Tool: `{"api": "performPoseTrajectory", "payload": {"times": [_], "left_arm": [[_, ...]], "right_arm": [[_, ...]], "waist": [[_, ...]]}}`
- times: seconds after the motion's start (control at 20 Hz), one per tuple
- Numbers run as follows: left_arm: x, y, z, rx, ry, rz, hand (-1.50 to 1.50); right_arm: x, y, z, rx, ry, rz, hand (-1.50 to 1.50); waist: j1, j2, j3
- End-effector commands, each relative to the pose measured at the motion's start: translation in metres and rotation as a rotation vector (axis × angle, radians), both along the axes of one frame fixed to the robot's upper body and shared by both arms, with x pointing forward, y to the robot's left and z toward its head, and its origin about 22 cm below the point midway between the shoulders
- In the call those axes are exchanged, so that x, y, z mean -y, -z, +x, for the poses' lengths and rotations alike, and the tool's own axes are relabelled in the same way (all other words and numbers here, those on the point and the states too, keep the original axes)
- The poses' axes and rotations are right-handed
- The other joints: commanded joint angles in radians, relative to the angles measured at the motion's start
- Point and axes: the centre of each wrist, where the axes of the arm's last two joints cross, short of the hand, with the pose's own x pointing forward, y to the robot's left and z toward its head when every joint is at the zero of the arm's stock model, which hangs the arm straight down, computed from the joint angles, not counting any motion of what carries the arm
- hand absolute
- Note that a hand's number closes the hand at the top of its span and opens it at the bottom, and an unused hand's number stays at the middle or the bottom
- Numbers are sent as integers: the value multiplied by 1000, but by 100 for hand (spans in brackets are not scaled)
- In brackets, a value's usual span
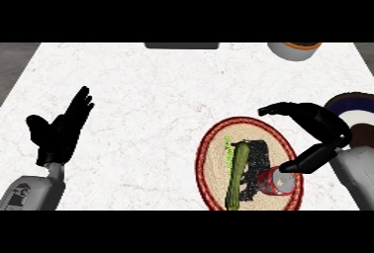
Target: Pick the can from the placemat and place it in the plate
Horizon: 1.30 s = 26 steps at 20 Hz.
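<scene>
A red can with a silver end lies on its side on the oval, red-rimmed placemat at the lower right. My right hand hovers at the mat's right side. Its fingers arch over the mat's top right and stay clear of the can, while the thumb reaches down close to the can's silver end. Nothing is held in it. The plate, dark-rimmed with a white inside, lies at the right edge, partly hidden behind my right hand and forearm. My left hand rests open at the left, fingers up.
A grey bowl with an orange inside stands at the counter's far right edge. A dark flat object lies at the far edge, middle. White marbled counter stretches between my two hands.
</scene>
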Motion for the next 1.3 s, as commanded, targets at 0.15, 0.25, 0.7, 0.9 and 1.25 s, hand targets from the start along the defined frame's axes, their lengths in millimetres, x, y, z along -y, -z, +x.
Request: {"api": "performPoseTrajectory", "payload": {"times": [0.15, 0.25, 0.7, 0.9, 1.25], "left_arm": [[-11, -1, 3, -29, -12, 10, 0], [-5, 7, 7, -34, -9, -7, 0], [1, 11, 10, -32, -16, 10, 0], [0, 18, -5, -40, -3, 15, 0], [1, 4, 8, -51, -38, -4, 0]], "right_arm": [[52, 4, -12, 111, -198, -176, -150], [52, 4, -10, 150, -217, -229, -150], [27, 0, -3, 234, -290, -435, -150], [31, -5, 2, 231, -340, -574, -150], [11, -8, -7, 374, -327, -730, -150]], "waist": [[1, -5, 0], [-3, -5, -1], [-12, -12, -3], [3, -11, -3], [-18, -15, -4]]}}
